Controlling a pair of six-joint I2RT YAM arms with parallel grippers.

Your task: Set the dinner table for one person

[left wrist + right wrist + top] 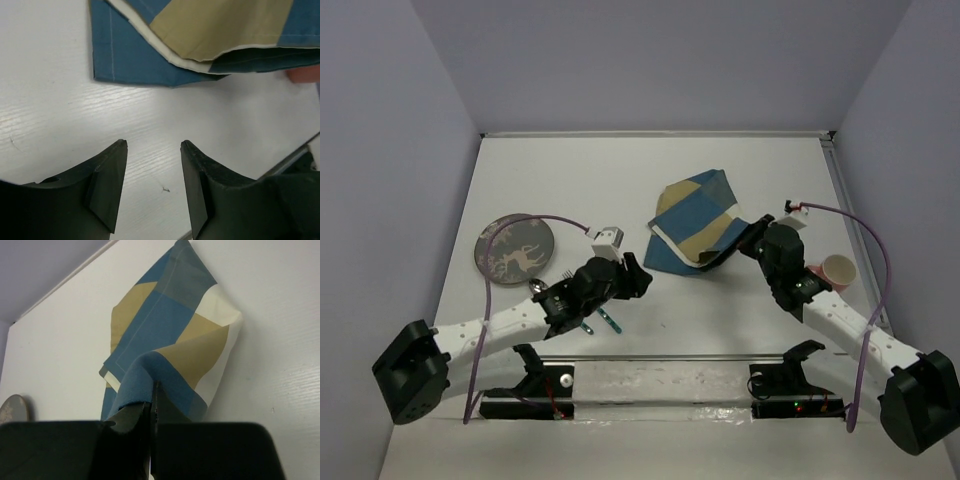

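Observation:
The white dinner table (620, 180) carries a crumpled blue-and-tan checked placemat (695, 225) right of centre. My right gripper (740, 244) is shut on the placemat's near right edge and holds that edge lifted. In the right wrist view the blue cloth (170, 325) folds over the closed fingertips of the right gripper (154, 390). My left gripper (642, 278) is open and empty, held well above bare table just short of the placemat's left corner. The left wrist view shows the left gripper (154, 145) with table between its jaws and the placemat (200, 30) ahead.
A round dark plate with a deer pattern (515, 247) lies at the left and also shows in the right wrist view (15, 410). A pink cup (837, 271) stands at the right edge. Cutlery with teal handles (608, 318) lies under the left arm near the front edge.

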